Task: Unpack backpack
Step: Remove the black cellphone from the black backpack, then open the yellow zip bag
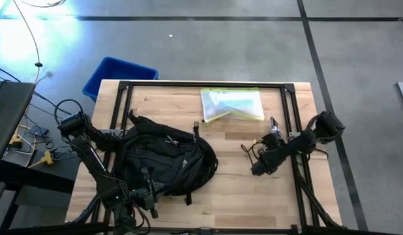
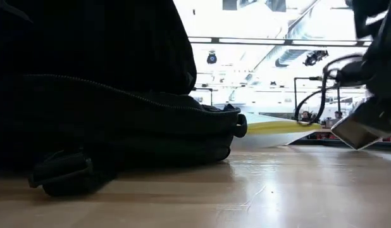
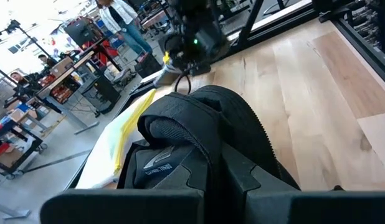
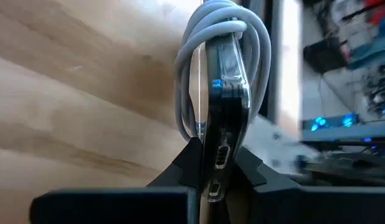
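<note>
The black backpack [image 1: 164, 160] lies on its side on the table's left half, its underside on the wood; in the low view the backpack [image 2: 107, 120] fills the left. My left gripper [image 1: 148, 194] is at its near-left side, shut on black fabric. My right gripper [image 1: 259, 170] hangs over the table's right half, apart from the backpack, shut on a flat dark device in a clear case [image 4: 222, 93] with a grey cable [image 4: 189, 81] wound round it. In the low view the device [image 2: 359, 130] shows at the right. My left gripper pinches a black fabric ridge of the backpack [image 3: 218, 177] between its two fingers, coming nearly level from the table's near-left side. The fingers themselves hide the exact spot. The backpack stays resting on the table. My right gripper pinches the device's near end [image 4: 217, 158] between its two fingers, across its two flat faces. The fingers slant down toward the table. The device sticks out past the fingertips, edge-on to the wrist camera, its cable coil beyond them, lifted clear of the wood.
A clear pouch with a yellow edge [image 1: 232, 104] lies at the table's far middle. A blue bin [image 1: 120, 75] stands on the floor past the far-left corner. Bare wood [image 1: 247, 196] lies between the backpack and my right arm.
</note>
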### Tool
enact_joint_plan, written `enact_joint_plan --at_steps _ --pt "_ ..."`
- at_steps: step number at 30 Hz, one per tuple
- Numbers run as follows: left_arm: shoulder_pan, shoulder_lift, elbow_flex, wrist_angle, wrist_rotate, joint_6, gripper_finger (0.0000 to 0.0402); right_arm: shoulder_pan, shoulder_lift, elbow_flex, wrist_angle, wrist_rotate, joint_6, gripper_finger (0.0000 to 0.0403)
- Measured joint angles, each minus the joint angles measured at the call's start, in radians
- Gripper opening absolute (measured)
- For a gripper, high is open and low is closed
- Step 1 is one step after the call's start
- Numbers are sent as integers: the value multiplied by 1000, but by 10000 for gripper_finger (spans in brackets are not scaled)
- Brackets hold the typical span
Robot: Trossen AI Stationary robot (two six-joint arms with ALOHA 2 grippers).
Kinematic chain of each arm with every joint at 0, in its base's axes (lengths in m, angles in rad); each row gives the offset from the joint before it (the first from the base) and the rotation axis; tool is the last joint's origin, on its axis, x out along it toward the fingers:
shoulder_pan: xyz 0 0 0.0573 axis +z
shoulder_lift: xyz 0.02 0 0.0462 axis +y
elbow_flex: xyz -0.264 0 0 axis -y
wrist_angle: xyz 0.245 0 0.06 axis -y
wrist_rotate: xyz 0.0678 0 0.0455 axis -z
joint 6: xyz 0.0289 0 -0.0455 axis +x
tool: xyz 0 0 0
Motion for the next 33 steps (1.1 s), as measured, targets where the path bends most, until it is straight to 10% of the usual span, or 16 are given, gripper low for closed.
enact_joint_plan --at_steps 9,16,24,33 --pt "2 0 0 -11 1 -12 0 -131 16 -16 67 101 -49 25" --pt "2 0 0 -18 3 -23 0 -179 16 -17 99 82 -89 122" --pt "2 0 0 -21 4 -37 0 -99 17 82 -40 37 -79 221" --pt "2 0 0 -28 37 -39 0 42 0 275 -175 263 41 231"
